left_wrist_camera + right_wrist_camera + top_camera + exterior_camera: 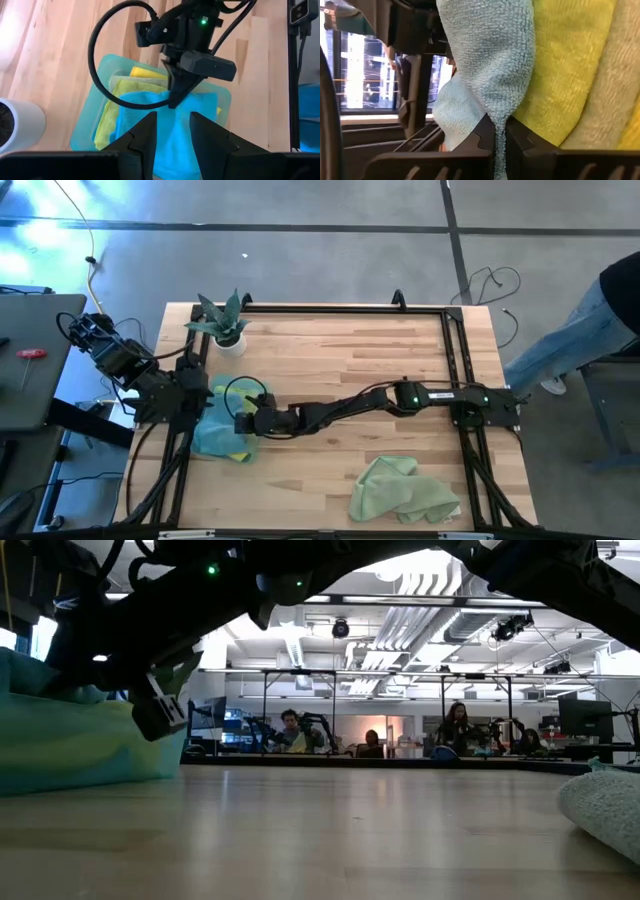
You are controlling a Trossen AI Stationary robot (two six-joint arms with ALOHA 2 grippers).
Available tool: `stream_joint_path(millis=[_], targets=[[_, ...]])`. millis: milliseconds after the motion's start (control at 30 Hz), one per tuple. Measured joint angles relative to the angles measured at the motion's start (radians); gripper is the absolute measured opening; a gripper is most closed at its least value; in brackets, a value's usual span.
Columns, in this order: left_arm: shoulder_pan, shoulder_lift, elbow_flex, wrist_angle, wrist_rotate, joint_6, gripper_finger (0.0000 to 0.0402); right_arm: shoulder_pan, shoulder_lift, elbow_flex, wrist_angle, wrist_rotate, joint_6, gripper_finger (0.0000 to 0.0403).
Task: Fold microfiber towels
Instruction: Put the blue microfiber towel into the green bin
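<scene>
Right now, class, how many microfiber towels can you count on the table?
5, maybe more hidden. Four are stacked at the table's left: grey-beige towel, pale green towel, yellow towel, blue towel on top. A crumpled green towel lies near the front right.

A stack of towels (222,432) lies at the table's (330,360) left edge, left of centre in the high view, with a potted plant (224,322) above it near the upper-left corner. A loose towel (400,492) lies apart at the lower right. The left gripper (200,402) and right gripper (243,423) meet over the stack.
</scene>
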Motion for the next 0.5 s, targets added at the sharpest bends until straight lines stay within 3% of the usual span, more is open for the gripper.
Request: stream_joint_path(millis=[167,500], targets=[[0.000,0.000,0.000,0.000,-0.003,0.000,0.0106,0.002,-0.002,0.004,-0.009,0.028,-0.075,0.0000],[0.000,0.000,0.000,0.000,-0.004,0.000,0.0106,-0.001,-0.030,0.035,-0.192,0.002,-0.245,0.0005]])
